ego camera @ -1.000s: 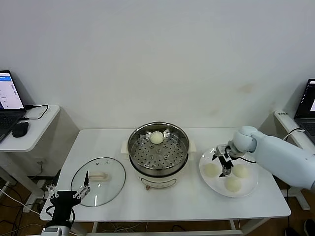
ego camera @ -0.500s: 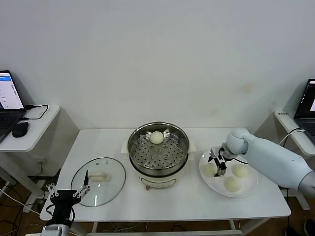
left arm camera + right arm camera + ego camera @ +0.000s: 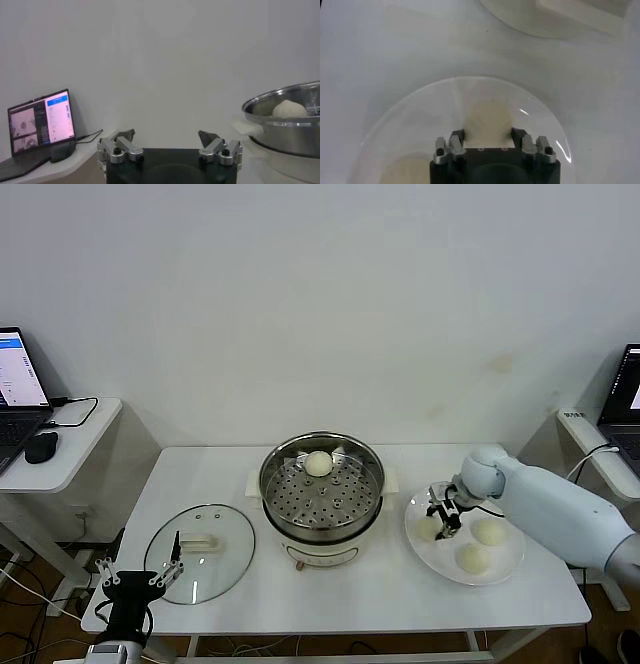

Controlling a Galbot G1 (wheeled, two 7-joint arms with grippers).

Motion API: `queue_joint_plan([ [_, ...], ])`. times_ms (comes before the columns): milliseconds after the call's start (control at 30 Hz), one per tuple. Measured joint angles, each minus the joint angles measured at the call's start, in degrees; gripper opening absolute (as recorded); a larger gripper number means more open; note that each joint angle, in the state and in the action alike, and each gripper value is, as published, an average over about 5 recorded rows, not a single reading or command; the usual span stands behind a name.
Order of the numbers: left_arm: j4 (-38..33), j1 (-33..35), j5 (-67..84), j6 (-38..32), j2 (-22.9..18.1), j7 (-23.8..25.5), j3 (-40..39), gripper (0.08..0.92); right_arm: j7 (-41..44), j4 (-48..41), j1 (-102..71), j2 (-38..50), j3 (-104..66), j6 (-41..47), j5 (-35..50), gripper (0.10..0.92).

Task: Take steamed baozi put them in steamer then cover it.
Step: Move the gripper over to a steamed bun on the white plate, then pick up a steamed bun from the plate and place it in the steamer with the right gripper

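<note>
Right claw (image 3: 441,519) straddles a baozi (image 3: 429,528) over the white table (image 3: 350,594).

From my seat the head view is evenly and brightly lit, with only soft, short shadows on the tabletop (image 3: 400,584). The steamer (image 3: 321,484) rim throws small bright glints. My left wrist view looks dimmer and greyish, the laptop (image 3: 42,122) screen glowing. My right wrist view is washed-out and soft, with a thin glare streak on the plate (image 3: 540,115).
</note>
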State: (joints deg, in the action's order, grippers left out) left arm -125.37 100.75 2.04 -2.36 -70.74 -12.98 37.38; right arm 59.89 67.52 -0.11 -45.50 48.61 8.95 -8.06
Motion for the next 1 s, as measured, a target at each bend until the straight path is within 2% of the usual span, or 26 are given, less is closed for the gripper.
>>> queue_joint_plan([
  [100,-0.22,-0.15,-0.01,0.01,0.07,0.01,-0.16,0.823,0.23,0.91,0.98,0.83,0.31,0.43,0.62,0.508],
  [367,-0.89,-0.49,0.00,0.13,0.73,0.06,-0.63,0.823,1.15,5.43,6.32,5.32,1.93,1.96,4.14,0.518],
  [633,-1.56,-0.76,0.53,0.78,1.97,0.16,-0.82,0.823,0.80,12.15,19.59,9.36,9.33,4.65,12.55,0.526],
  [800,-1.51,-1.36,1.03,1.00,2.62,0.17,-1.17,0.823,-0.49,15.58,29.54,8.26,15.82,7.09,19.75,0.526],
  [1000,-1.10,-2.16,1.47,1.16,2.58,0.20,-1.15,0.823,-3.52,17.42,36.40,2.98,20.94,11.19,28.59,0.530],
])
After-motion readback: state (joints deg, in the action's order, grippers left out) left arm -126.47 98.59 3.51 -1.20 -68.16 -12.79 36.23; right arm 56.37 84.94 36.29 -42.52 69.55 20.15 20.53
